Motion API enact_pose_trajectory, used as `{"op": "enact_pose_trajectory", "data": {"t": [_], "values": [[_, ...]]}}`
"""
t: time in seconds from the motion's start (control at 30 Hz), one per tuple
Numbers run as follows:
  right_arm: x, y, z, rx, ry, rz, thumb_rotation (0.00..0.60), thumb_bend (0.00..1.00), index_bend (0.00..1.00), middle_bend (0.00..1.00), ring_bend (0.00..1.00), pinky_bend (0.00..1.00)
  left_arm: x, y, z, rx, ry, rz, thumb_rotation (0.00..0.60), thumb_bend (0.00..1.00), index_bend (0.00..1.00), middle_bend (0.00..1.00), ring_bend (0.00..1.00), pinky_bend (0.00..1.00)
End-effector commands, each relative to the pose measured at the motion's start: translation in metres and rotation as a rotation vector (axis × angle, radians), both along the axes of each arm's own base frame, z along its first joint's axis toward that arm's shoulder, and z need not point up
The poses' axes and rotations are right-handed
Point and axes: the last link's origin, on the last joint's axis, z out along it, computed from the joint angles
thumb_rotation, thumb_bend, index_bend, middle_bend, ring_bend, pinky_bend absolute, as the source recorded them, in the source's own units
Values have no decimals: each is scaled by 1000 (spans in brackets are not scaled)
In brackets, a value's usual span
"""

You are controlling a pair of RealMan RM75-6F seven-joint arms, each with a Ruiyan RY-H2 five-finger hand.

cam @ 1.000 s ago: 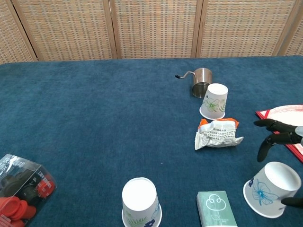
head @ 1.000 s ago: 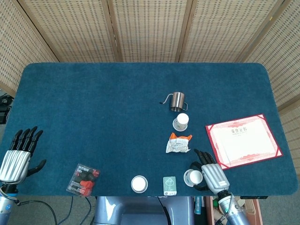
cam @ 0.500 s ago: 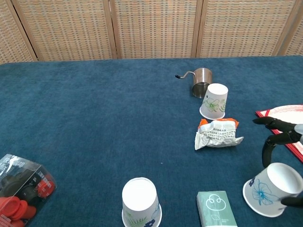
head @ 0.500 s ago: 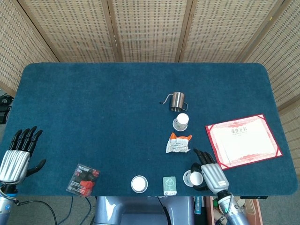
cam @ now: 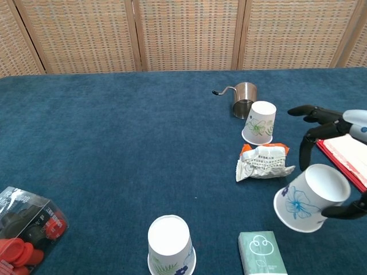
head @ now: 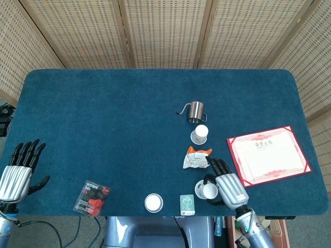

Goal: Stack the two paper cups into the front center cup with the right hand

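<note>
Three white paper cups with a floral print are in view, all bottom up. The front center cup [head: 153, 202] [cam: 169, 243] sits near the table's front edge. A second cup [head: 199, 134] [cam: 260, 122] stands beside a steel pitcher. My right hand [head: 228, 188] [cam: 325, 118] holds the third cup [head: 206, 190] [cam: 310, 198] tilted and off the cloth, right of the front center cup, with fingers over it and the thumb below. My left hand [head: 18, 173] hovers at the table's front left edge, fingers spread, holding nothing.
A steel pitcher [head: 195, 111] [cam: 245, 95] stands behind the second cup. A crumpled snack packet [head: 197, 158] [cam: 262, 163] lies mid-right. A green box [head: 186, 204] [cam: 262, 252] sits between the held cup and the front cup. A red certificate [head: 269, 153] lies far right, a red-black package [head: 92, 197] front left.
My right hand has lifted its cup off the cloth and carried it left, toward the snack packet. The left hand has barely shifted.
</note>
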Motion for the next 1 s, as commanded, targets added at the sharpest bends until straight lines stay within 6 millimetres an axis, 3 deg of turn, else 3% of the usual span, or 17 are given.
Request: {"op": "enact_pose_trajectory", "data": {"t": [0.03, 0.37, 0.8, 1.0], "values": [[14, -3, 1, 10, -20, 30, 600, 55, 518, 21, 0, 0, 0, 0, 0, -1, -1, 0, 600, 259, 0, 0, 0, 0], [44, -13, -3, 9, -65, 80, 600, 55, 524, 24, 0, 0, -1, 0, 3, 7, -5, 2, 600, 259, 0, 0, 0, 0], [58, -23, -10, 29, -103, 83, 600, 55, 524, 29, 0, 0, -2, 0, 3, 8, -6, 1, 600, 259, 0, 0, 0, 0], [68, -18, -10, 42, -127, 87, 600, 55, 524, 30, 0, 0, -2, 1, 2, 7, -5, 2, 600, 259, 0, 0, 0, 0]]}}
